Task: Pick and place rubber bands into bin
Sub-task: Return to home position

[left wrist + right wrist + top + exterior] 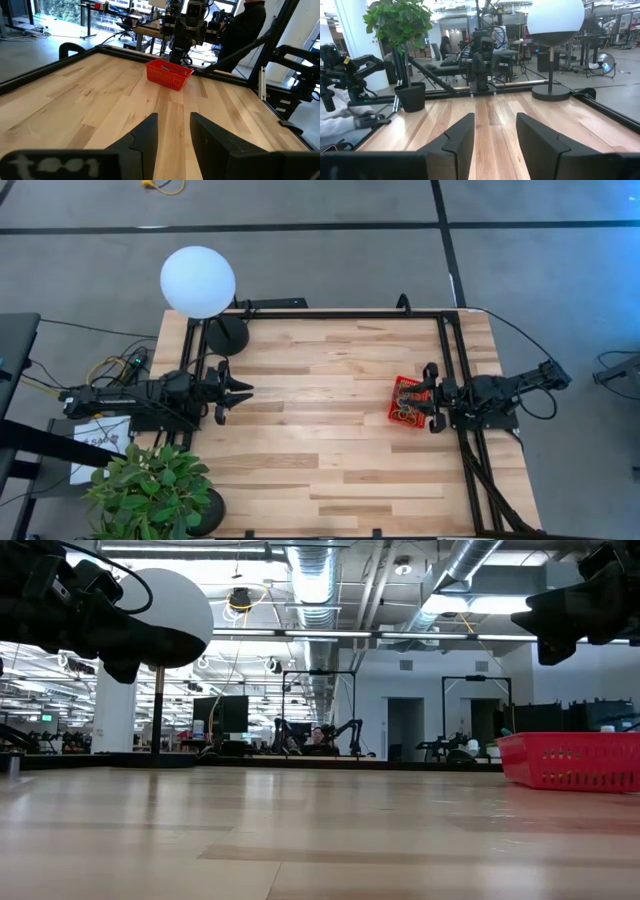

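Observation:
The red bin point(408, 400) stands on the wooden table point(330, 460) toward its right side, with several coloured rubber bands point(405, 412) lying inside it. My right gripper point(431, 397) hangs level with its fingers over the bin and above its height point(585, 600), open and holding nothing point(495, 135). My left gripper point(245, 392) waits at the table's left side, also level, raised and open point(174, 135). It faces the bin point(169, 74) across the table. The bin rests flat on its bottom point(570, 762).
A lamp with a white globe point(198, 280) and a black round base point(228, 335) stands at the far left. A potted plant point(150, 490) sits at the near left corner. A black frame point(450, 350) runs along the far and right sides.

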